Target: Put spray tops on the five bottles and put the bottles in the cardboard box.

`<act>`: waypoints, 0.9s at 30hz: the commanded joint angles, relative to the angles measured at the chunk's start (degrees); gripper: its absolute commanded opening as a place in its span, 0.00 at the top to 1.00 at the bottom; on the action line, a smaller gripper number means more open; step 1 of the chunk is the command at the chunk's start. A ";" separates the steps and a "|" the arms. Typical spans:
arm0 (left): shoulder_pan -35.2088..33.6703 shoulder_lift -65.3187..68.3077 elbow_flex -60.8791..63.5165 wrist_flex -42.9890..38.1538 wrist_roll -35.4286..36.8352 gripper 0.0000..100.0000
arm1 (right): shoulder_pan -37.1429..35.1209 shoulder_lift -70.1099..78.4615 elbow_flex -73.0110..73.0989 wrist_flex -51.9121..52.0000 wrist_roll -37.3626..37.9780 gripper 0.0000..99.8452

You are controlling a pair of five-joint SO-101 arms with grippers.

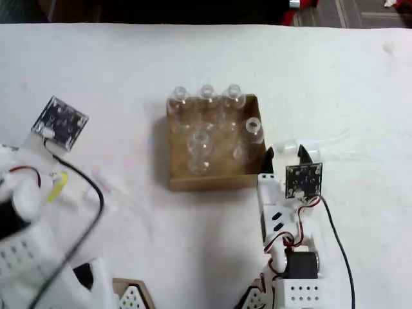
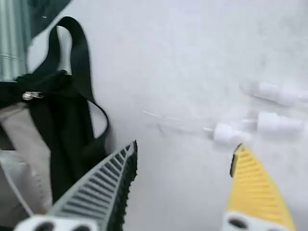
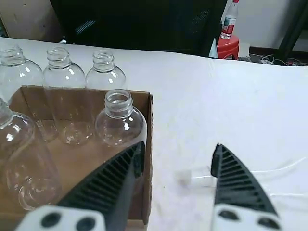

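Standing capless in the cardboard box (image 1: pixel 193 182), centre of the high view: your five bottles (image 1: pixel 199 143).
Your right wrist view adds a spray top (image 3: pixel 185 177) beside the box, under the right gripper (image 3: pixel 178 146), jaws wide open and empty; the left wrist view shows more spray tops (image 2: pixel 274 124) beyond the open, empty left gripper (image 2: pixel 186 146), a black strap (image 2: pixel 72 72) nearby.

A white cloth-covered table (image 1: pixel 193 244) filled most of the high view. A dark strip of room (image 1: pixel 161 9) ran along the top edge, with grey tiled floor (image 1: pixel 347 11) at the upper right. Beyond the table's far edge, a clear plastic bottle (image 3: pixel 231 19) stood on a red plastic stool.
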 commanded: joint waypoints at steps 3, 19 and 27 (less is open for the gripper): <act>3.47 17.71 -6.51 6.59 14.86 0.71 | -1.19 -0.31 0.44 -1.45 1.14 0.80; 11.91 52.62 -13.89 1.14 66.99 0.71 | -1.10 -0.31 0.44 -1.36 1.14 0.80; 12.00 55.16 -8.88 -7.21 77.98 0.71 | -1.36 -0.31 0.44 -1.36 1.23 0.80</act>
